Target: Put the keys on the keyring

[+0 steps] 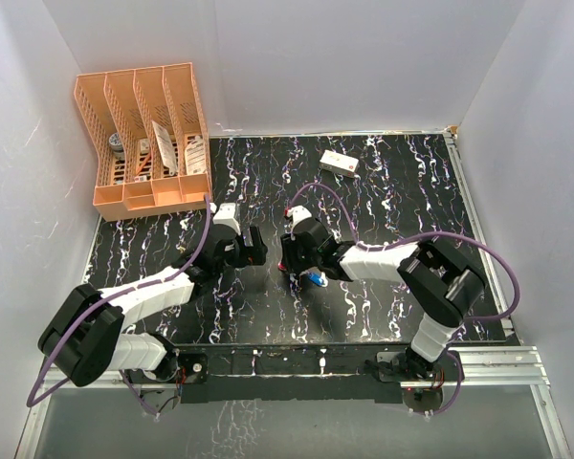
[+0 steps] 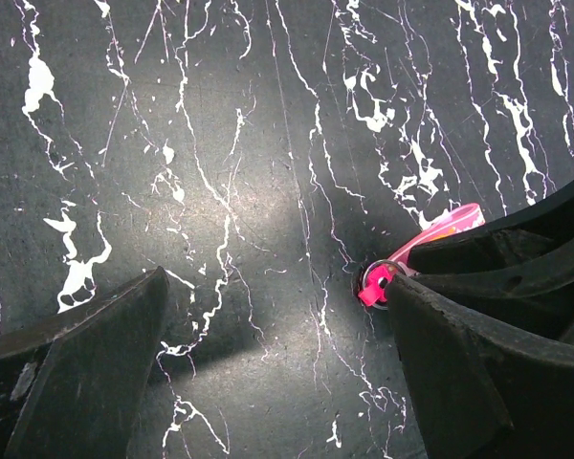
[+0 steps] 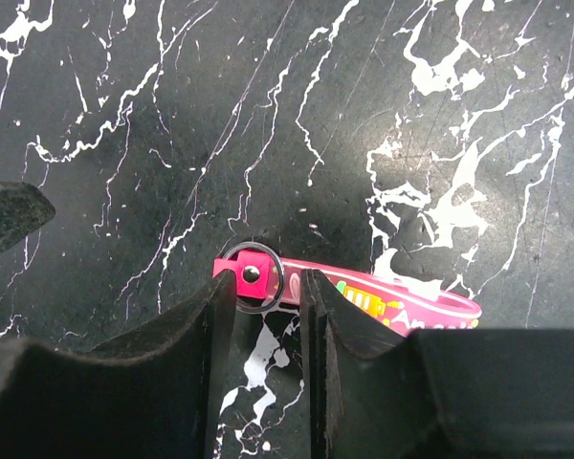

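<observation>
A metal keyring (image 3: 253, 246) lies flat on the black marbled table, riveted to the end of a pink printed strap (image 3: 411, 304). My right gripper (image 3: 268, 279) is down over it, jaws narrowly apart, the left finger covering the ring's left edge and the right finger resting across the strap. In the top view a blue-headed key (image 1: 316, 278) lies just under the right gripper (image 1: 289, 256). My left gripper (image 2: 275, 279) hangs wide open over bare table, with the keyring (image 2: 378, 284) just inside its right finger (image 2: 478, 382). In the top view the left gripper (image 1: 253, 244) faces the right one.
An orange file rack (image 1: 143, 143) with papers stands at the back left. A small white box (image 1: 339, 163) lies at the back centre. White walls close in the table on three sides, and a metal rail (image 1: 478, 359) runs along the near edge.
</observation>
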Controlling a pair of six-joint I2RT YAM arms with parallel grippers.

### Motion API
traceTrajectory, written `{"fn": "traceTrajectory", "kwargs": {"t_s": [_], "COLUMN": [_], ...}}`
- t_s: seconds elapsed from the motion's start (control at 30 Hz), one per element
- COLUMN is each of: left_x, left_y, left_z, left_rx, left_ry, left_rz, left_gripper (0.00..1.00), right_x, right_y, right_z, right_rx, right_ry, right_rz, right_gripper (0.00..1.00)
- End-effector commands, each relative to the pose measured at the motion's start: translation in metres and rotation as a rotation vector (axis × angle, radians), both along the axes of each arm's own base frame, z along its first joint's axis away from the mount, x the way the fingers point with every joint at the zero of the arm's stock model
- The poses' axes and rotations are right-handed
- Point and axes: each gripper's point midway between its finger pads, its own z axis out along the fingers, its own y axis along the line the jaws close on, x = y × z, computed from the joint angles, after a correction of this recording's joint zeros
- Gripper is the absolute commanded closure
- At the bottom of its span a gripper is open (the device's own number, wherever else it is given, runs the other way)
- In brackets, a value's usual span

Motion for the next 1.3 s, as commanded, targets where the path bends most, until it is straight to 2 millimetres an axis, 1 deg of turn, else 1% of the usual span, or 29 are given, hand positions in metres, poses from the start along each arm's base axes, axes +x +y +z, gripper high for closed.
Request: {"fn": "traceTrajectory", "kwargs": {"t_s": [0.0,0.13,0.33,0.43,0.47,0.5,0.53,0.6,0.63,0.67,0.77,0.9,1.0,1.17,1.27], "left_x": [-0.002,-0.002,-0.002,-0.002,-0.002,-0.002,-0.002,-0.002,-0.002,-0.002,-0.002,-0.003,-0.005,-0.01,-0.014], "left_y": [0.001,0.002,0.002,0.003,0.003,0.003,0.003,0.003,0.003,0.002,-0.005,-0.022,-0.034,-0.057,-0.069], "left_z": [0.001,0.001,0.0,-0.001,-0.001,-0.001,-0.001,-0.001,0.0,0.001,0.01,0.03,0.043,0.071,0.087], "left_rx": [-0.005,-0.001,0.003,0.008,0.008,0.008,0.01,0.012,0.012,0.008,-0.015,-0.071,-0.122,-0.284,-0.381], "left_ry": [-0.003,-0.003,-0.001,-0.001,-0.002,-0.002,0.001,0.001,-0.003,-0.011,-0.046,-0.116,-0.158,-0.205,-0.209], "left_rz": [0.0,-0.001,0.001,0.002,0.002,0.001,0.0,-0.002,-0.004,-0.012,-0.057,-0.147,-0.214,-0.306,-0.364], "left_gripper": [0.04,0.04,0.04,0.04,0.04,0.04,0.04,0.04,0.04,0.04,0.03,0.03,0.03,0.05,0.07], "right_x": [0.017,0.014,0.007,0.005,0.003,0.002,0.001,0.002,0.003,0.006,0.013,0.018,0.019,0.017,0.016], "right_y": [0.016,0.014,0.0,-0.006,-0.01,-0.011,-0.011,-0.013,-0.014,-0.013,-0.011,-0.009,-0.011,-0.015,-0.019], "right_z": [0.018,0.01,-0.002,-0.006,-0.018,-0.019,-0.02,-0.018,-0.016,-0.004,0.025,0.069,0.096,0.131,0.146], "right_rx": [0.065,0.037,-0.051,-0.092,-0.12,-0.13,-0.139,-0.142,-0.14,-0.116,-0.055,0.015,0.053,0.081,0.096], "right_ry": [-0.044,-0.015,0.011,0.013,0.033,0.035,0.038,0.028,0.013,-0.022,-0.113,-0.239,-0.319,-0.417,-0.46], "right_rz": [-0.007,-0.001,0.004,0.017,0.025,0.028,0.033,0.031,0.029,0.023,0.022,0.032,0.041,0.066,0.064], "right_gripper": [0.71,0.8,0.87,0.89,0.91,0.92,0.96,1.0,1.0,1.0,1.0,1.0,1.0,1.0,1.0]}}
